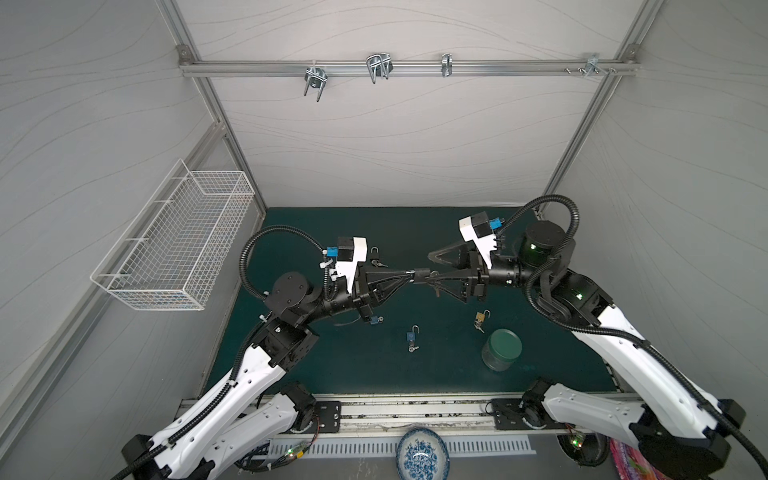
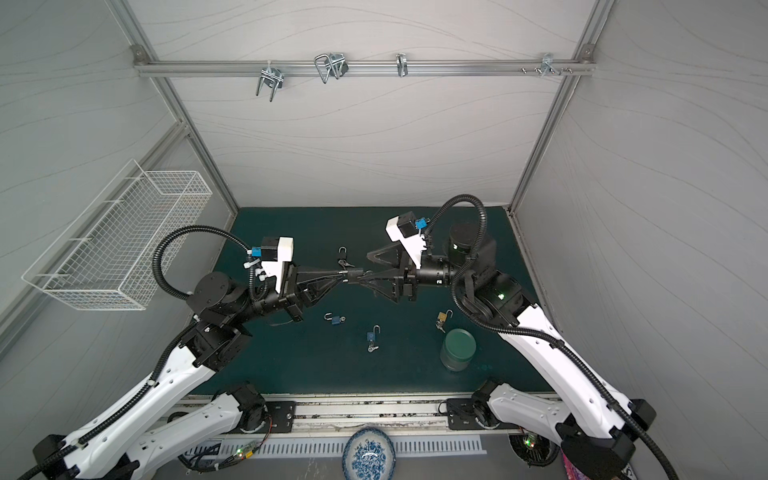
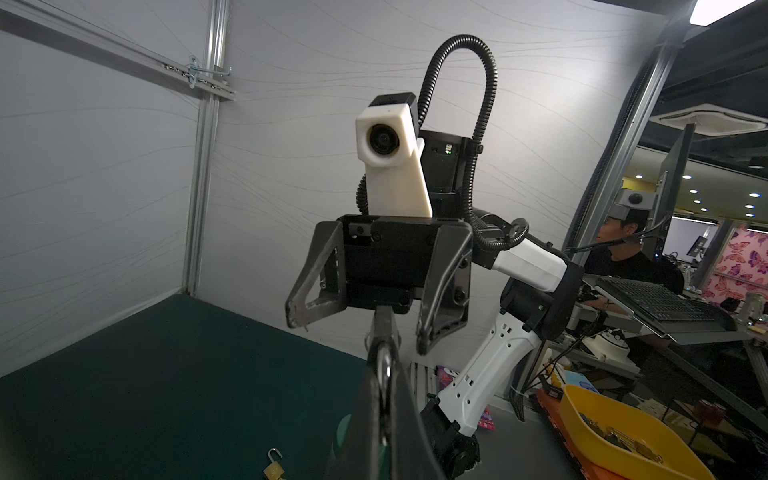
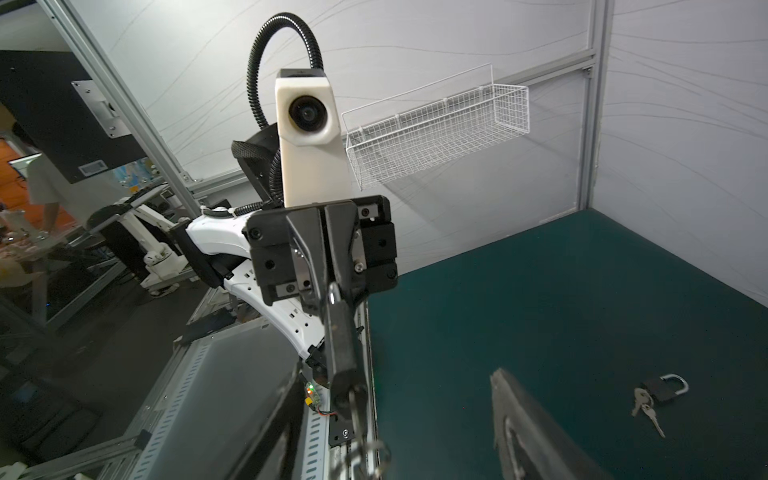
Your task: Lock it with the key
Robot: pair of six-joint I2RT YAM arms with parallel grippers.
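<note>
Left gripper [image 1: 409, 273] pressed together on the shackle of a black padlock [image 1: 422, 274], held in the air over mid-mat. Right gripper [image 3: 356, 334] faces it tip to tip, fingers [image 3: 440, 307] spread wide, clasping nothing.

Left wrist view gives that spread head-on; both top views show only overlapping black there. Right wrist view alone shows the key [image 4: 354, 409] seated in the lock's bottom end, ring dangling, between the spread fingers and apart from both.

Green mat [image 1: 374, 370]: open room at front centre and far back. Walls close off both sides and the rear.

Wire basket [image 1: 178, 249] on the left wall, well apart. Jar [image 1: 501, 349] front right, near the right arm.

Loose on the mat: spare black lock [image 4: 665, 388] with keys behind the grippers. In front of them, blue lock [image 2: 333, 319], second blue lock [image 2: 374, 333], brass lock [image 1: 481, 316].
</note>
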